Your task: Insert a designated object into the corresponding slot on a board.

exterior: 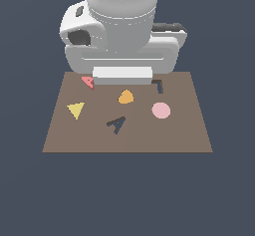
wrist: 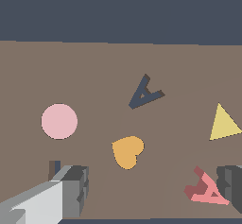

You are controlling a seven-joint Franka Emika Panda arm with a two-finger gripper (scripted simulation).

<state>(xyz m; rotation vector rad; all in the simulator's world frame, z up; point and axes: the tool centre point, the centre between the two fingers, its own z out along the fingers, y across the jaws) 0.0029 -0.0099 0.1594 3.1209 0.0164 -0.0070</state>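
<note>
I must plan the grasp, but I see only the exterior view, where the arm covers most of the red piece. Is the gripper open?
Observer: Yes. The wrist view shows the gripper open, with its fingers wide apart.
Operator: And the piece itself?
Observer: The red A-shaped piece lies flat on the board, close beside one finger. It is not gripped.
Operator: Is anything else in the gap?
Observer: The orange heart-shaped piece lies nearer the middle of the gap, a little ahead of the fingertips.

We see the board point(exterior: 127, 135) steeply from above in the exterior view; the wrist view looks closer, sharing its pieces.
</note>
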